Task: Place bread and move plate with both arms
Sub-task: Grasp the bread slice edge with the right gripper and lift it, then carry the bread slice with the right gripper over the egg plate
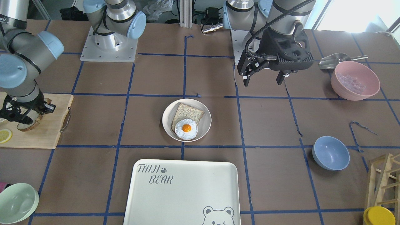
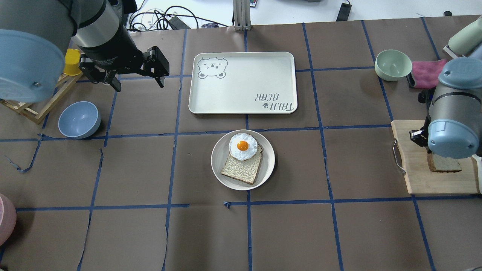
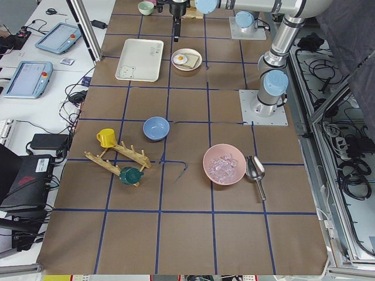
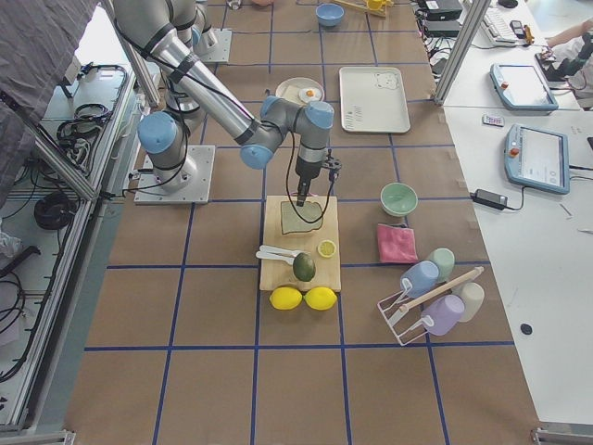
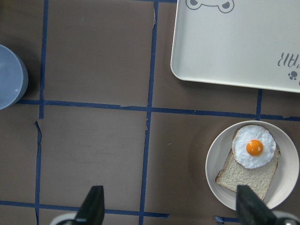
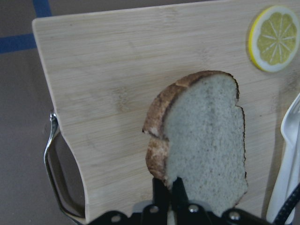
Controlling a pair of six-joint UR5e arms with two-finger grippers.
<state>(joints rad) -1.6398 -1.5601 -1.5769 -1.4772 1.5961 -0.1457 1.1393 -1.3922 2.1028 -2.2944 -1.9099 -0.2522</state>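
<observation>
A: Bread first. What does it look like?
B: Thick slice of bread (image 6: 206, 145), pale speckled crumb, dark brown crust, rounded top. The right gripper (image 6: 169, 188) is clenched on the edge opposite the rounded top. The slice sits straight ahead of the fingertips, over a cutting board (image 6: 108, 93). Can't tell if it's clear of the wood.

A: Plate?
B: Round cream plate (image 2: 269, 162) with a raised rim, on the surface (image 2: 357, 233), well off to the right gripper's left. From the left gripper (image 2: 139, 84) it's below and to the right, well apart.

A: Left gripper state?
B: Released, fingers spread wide with nothing between them, hanging above the surface.

A: Containers?
B: The plate carries a thinner tan slice (image 2: 241, 167) with a fried egg (image 2: 243, 145) lying over one end. The blue bowl (image 2: 79, 119) is below the left gripper, to its left. The pink bowl (image 1: 353, 93) is farther out on that side and holds clear cube-like pieces (image 1: 351, 82), with a metal scoop (image 1: 334, 61) just beside it. The green bowl (image 2: 393, 64) is ahead of the right gripper, away from the robot.

A: Materials, shapes?
B: The board is light wood with visible grain and a wire handle (image 6: 51, 159). A lemon slice (image 6: 275, 37) lies on it past the bread, to the gripper's right. The tray (image 2: 241, 86) is a smooth cream rectangle with rounded corners and a bear print, ahead of the left gripper to the right. The surface is brown paper with a blue tape grid.
</observation>
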